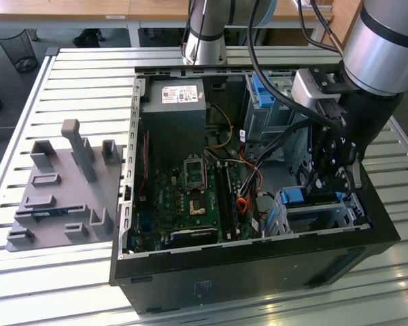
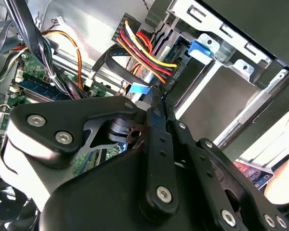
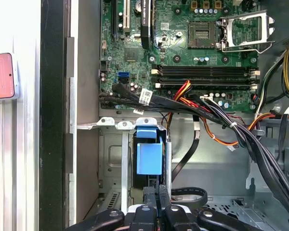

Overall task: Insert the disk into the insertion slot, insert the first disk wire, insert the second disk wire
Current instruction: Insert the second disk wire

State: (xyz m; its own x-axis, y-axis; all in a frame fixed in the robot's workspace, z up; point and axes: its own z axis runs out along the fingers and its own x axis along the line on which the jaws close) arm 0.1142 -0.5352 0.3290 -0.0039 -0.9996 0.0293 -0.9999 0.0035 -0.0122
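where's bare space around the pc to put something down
Free: the slatted table behind the grey fixture plate, and its strip below the plate. Crowded: inside the case, cables run beside the tool.

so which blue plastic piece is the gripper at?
The lower one at the low drive cage near the case front, just beneath the gripper. The other blue piece sits in the taller cage further back.

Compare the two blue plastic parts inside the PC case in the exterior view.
1. The near blue part sits in the low cage right beside the gripper. The far blue part is on the tall cage, away from the gripper.
2. The near blue part looks squat, the far blue part tall and narrow.

Both are bright blue and sit on grey metal.
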